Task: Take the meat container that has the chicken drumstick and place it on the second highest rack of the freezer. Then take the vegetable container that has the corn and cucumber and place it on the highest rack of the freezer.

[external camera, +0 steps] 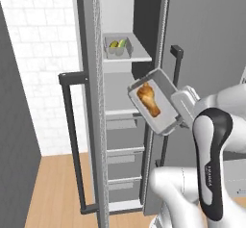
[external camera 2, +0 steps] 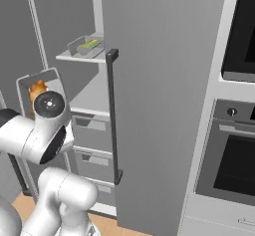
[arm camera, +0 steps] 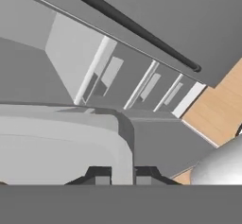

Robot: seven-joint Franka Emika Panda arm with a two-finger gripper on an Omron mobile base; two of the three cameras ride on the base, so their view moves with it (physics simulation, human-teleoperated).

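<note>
The freezer (external camera: 96, 126) stands open, pale inside. In front of its opening hangs the meat container (external camera: 164, 82), a grey tray tipped steeply on edge, with the golden-brown chicken drumstick (external camera: 148, 98) inside. My gripper (external camera: 178, 118) is shut on the tray's lower right rim; in the hand view the tray wall (arm camera: 124, 138) sits between my fingertips. The right base view shows the meat container (external camera 2: 50, 76) and drumstick (external camera 2: 37, 88) behind my arm. The vegetable container (external camera: 116, 47) (external camera 2: 85, 46) with corn and cucumber rests on the highest rack (external camera: 139, 57). The second highest rack (external camera: 117, 111) (external camera 2: 92, 96) is bare.
The freezer door (external camera: 85, 78) swings out to the left with a long dark bar handle (external camera: 71, 135). A closed grey door (external camera 2: 164, 100) with its own handle (external camera 2: 112, 115) flanks the opening on the right. Grey drawers (external camera: 124, 152) fill the lower interior. Ovens (external camera 2: 234, 165) stand far right.
</note>
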